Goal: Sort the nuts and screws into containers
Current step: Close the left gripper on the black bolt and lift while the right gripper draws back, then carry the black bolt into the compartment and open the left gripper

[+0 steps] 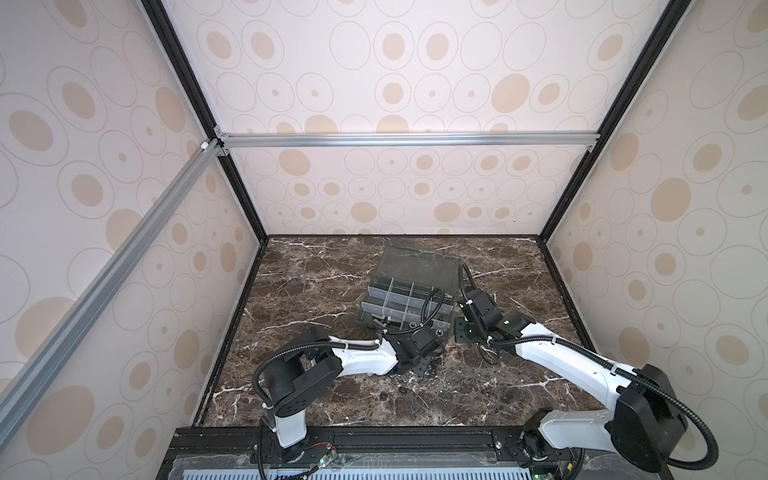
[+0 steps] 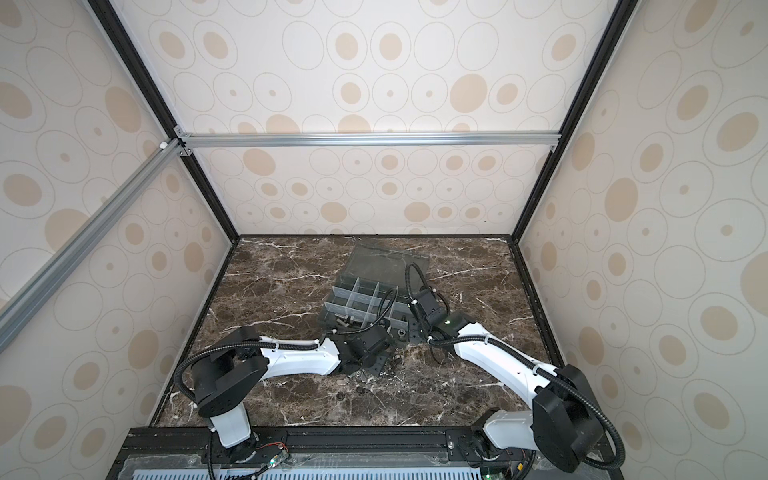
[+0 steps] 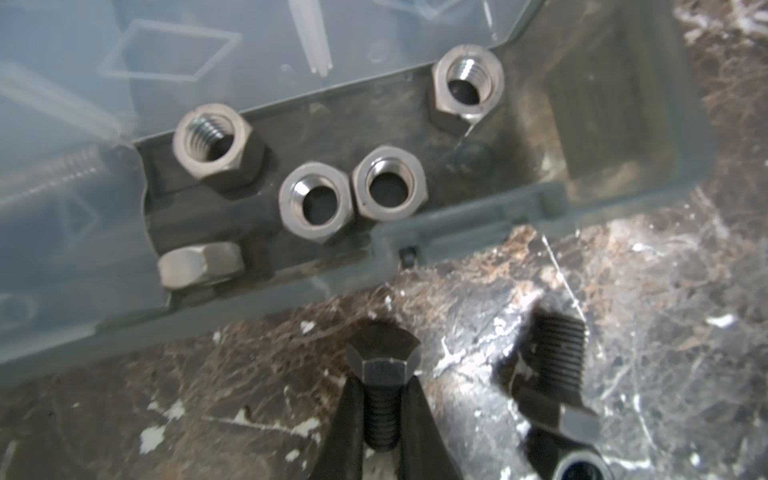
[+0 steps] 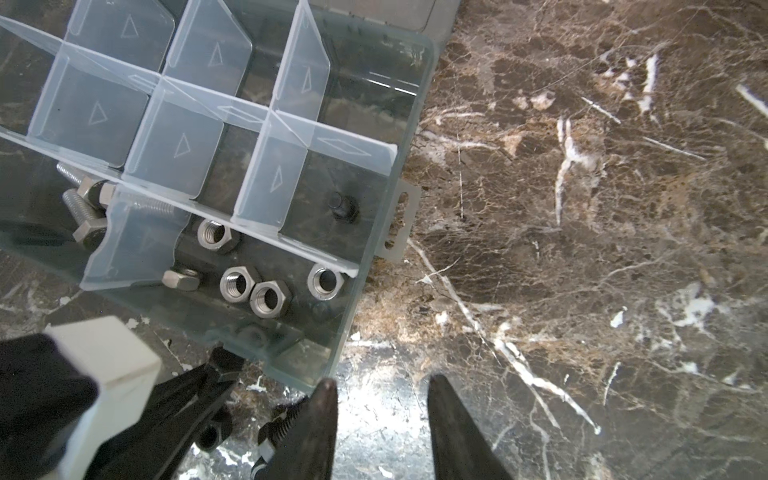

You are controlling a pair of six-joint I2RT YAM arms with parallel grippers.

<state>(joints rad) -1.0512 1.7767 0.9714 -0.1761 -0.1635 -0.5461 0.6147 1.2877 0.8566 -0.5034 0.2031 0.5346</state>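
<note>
Brown marble table [image 1: 311, 270] formed the floor of a booth with circle-patterned walls [image 1: 104, 124]. At mid-table stood the box [image 1: 409, 297], its lid [image 1: 419, 266] swung open toward the far side. Pale dividers [image 4: 286, 124] split the box into cells.

Left claw [image 3: 384, 388]: closed tight on a black screw [image 3: 384, 368]. The fingers [image 3: 345, 424] clamped the shaft just under the hex head. The head pointed at the near wall of the box and sat just short of it. Whether the screw rested on the table could not be told.

Right claw [image 4: 380, 388]: jaws partly open, nothing between them. One fingertip stood just beside the near right corner of the box; contact could not be told.

Nuts [image 3: 316, 208]: five silver ones lay in the near right cell [image 4: 270, 257], four flat with bores up, one on edge.

Screws [image 4: 83, 208]: silver ones lay in the cell just left of the nuts. A small black piece [image 4: 343, 205] lay alone in the cell just far of the nuts.

Loose on the table: a second black screw [image 3: 557, 365] lay just right of the held one, with a black nut [image 4: 210, 434] near it. More small parts [image 1: 403, 390] lay near of the left claw.
</note>
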